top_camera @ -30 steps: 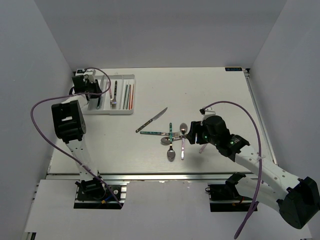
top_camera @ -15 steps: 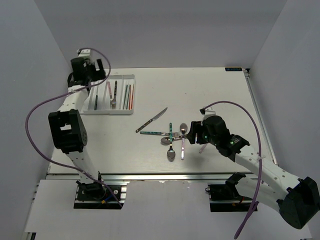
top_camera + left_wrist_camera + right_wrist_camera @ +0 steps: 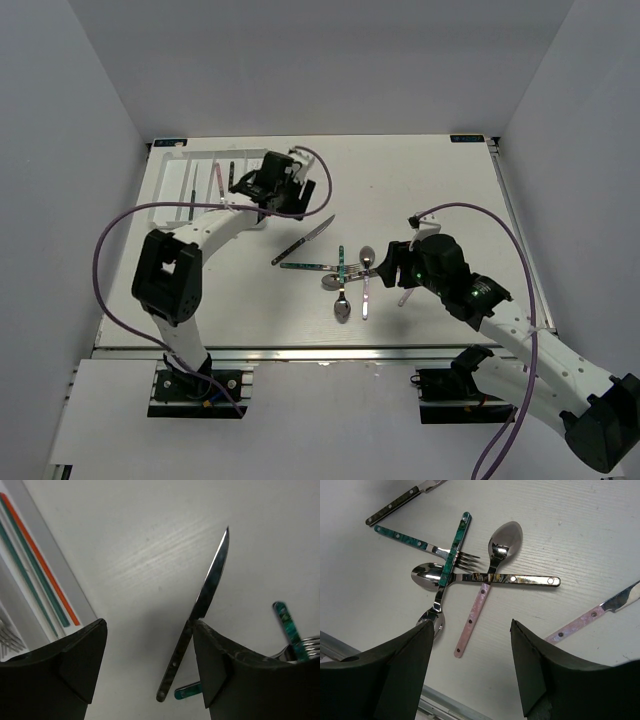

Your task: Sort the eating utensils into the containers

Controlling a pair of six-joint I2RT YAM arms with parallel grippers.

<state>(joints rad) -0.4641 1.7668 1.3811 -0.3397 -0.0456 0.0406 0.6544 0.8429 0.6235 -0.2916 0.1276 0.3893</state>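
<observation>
Left gripper hung wide open and empty over the dark-handled knife, which lay flat on the table near the white tray with a red-orange chopstick inside. Right gripper was spread open too, holding nothing, above the crossed spoons and teal-handled fork.

The knife's polished metal blade is glinting, the spoon's mirror-bright bowl is gleaming above its glossy pink marbled handle, and the tray's smooth white plastic is shining faintly against the matt, finely streaked bench.
</observation>
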